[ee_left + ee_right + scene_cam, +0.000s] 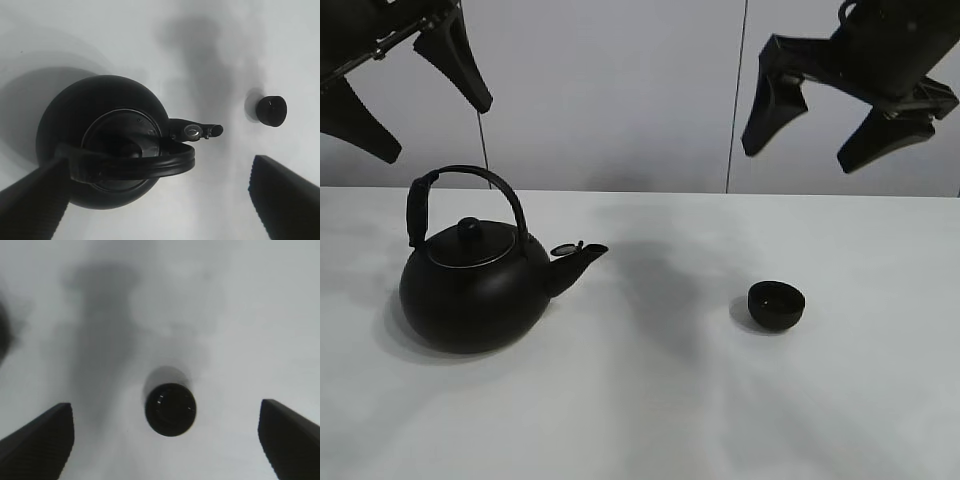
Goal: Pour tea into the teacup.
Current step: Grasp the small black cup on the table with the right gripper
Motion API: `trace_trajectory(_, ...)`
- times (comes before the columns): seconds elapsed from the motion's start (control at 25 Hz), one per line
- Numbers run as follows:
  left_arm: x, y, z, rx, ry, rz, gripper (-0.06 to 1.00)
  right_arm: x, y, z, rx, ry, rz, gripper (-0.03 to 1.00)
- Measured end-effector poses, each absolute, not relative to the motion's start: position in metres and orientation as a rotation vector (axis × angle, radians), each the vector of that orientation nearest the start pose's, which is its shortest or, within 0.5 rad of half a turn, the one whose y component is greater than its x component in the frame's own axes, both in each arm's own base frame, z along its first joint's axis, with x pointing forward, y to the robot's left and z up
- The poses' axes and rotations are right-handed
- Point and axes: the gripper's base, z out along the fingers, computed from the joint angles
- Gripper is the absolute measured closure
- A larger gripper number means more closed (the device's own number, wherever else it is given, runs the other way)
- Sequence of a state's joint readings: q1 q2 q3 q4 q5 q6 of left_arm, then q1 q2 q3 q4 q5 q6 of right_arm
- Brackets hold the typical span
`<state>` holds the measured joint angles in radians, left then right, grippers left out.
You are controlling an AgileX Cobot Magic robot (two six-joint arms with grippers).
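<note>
A big black round-bellied kettle point(470, 285) with an arched handle stands upright at the left of the white table, its spout pointing right. The small matte-black teacup point(776, 305) stands upright at the right. My left gripper point(415, 100) hangs open high above the kettle; its wrist view looks down on the kettle point(100, 140) and on the teacup point(272, 111). My right gripper point(815, 135) hangs open high above the teacup, which shows between the fingers in its wrist view point(170, 409). Both grippers are empty.
The white table point(640, 400) runs to a pale grey wall point(620, 90) behind. Soft shadows of the arms fall between the kettle and the cup.
</note>
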<state>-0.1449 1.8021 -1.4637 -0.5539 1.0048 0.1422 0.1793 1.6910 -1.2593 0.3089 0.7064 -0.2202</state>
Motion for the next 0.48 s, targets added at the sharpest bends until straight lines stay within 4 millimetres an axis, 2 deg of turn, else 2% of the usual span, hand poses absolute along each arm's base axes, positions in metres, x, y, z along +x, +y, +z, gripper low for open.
trace_trajectory(0.2, 0.372, -0.095, 0.273, 0.082, 2.745, -0.721, 0.25, 0.363, 0.081, 0.212, -0.387, 2.735, 0.183, 0.27)
trace_trajectory(0.32, 0.372, -0.095, 0.273, 0.082, 2.745, -0.721, 0.25, 0.364, 0.1, 0.187, -0.52, 2.78, 0.12, 0.27)
trace_trajectory(0.48, 0.372, -0.095, 0.273, 0.082, 2.745, -0.721, 0.25, 0.363, 0.127, 0.166, -0.617, 2.77, 0.036, 0.27)
